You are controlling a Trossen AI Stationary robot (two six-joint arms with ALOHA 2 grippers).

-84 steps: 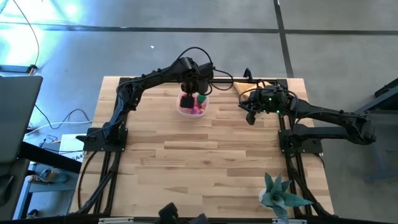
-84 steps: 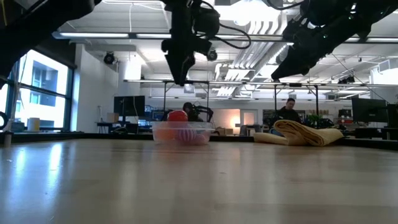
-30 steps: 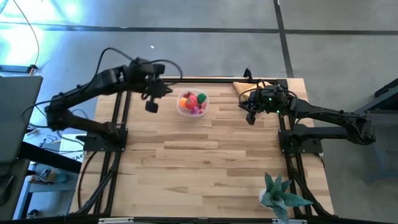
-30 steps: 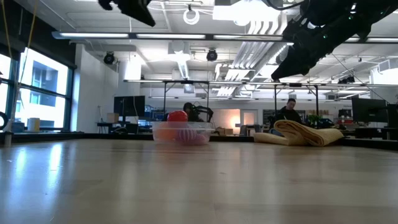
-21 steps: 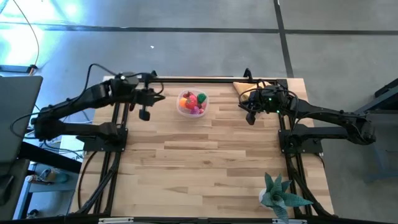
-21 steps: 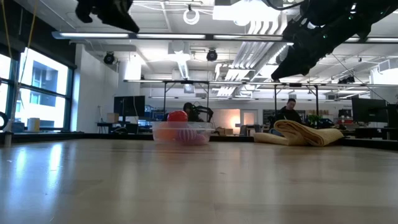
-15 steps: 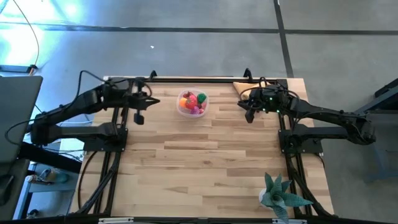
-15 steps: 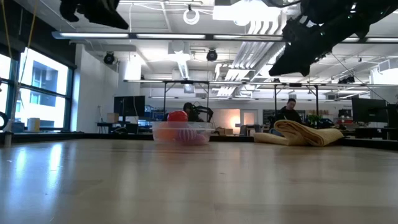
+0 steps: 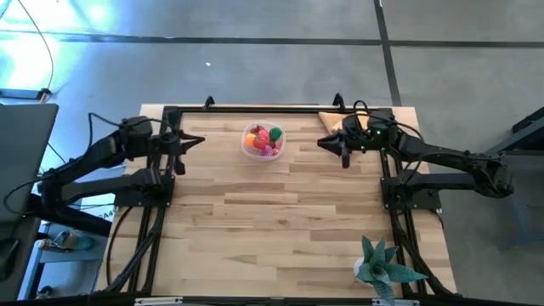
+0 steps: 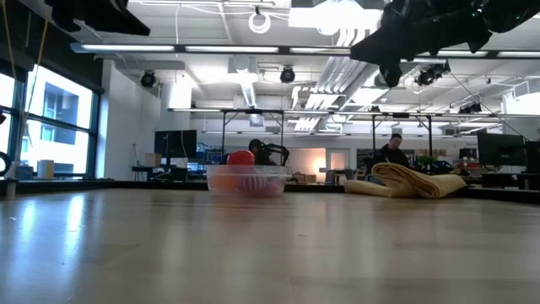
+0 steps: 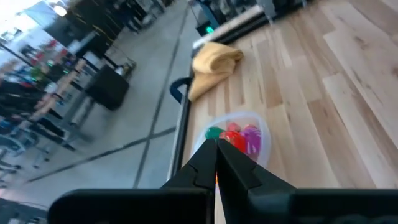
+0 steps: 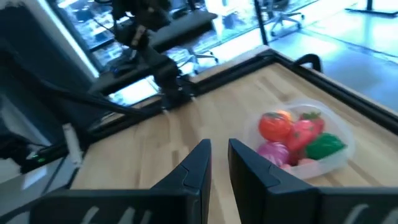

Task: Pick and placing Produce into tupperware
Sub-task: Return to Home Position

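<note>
The clear tupperware (image 9: 247,150) stands near the table's far edge, left of the middle. Inside it lie red, orange, pink and green produce (image 9: 263,138) (image 12: 292,133) (image 11: 234,136). In the low view a red piece (image 10: 241,157) shows above its wall (image 10: 221,180). My left gripper (image 9: 199,141) (image 11: 216,146) hovers shut by the table's left side, level and pointing at the tupperware. My right gripper (image 9: 322,142) (image 12: 219,152) hovers right of the tupperware and points at it, with a narrow gap between its fingers and nothing in it.
A folded tan cloth (image 9: 332,119) (image 10: 415,180) lies at the far right corner. A teal spiky plant (image 9: 383,265) stands at the near right corner. Bare wood spreads across the middle and near side. A person (image 10: 392,150) sits in the room beyond.
My left gripper has drawn back from beside the tupperware toward the table's left edge, and has shut. My right gripper has tipped up from slanting down to nearly level, its tips still toward the tupperware. The tupperware and the produce have stayed in place.
</note>
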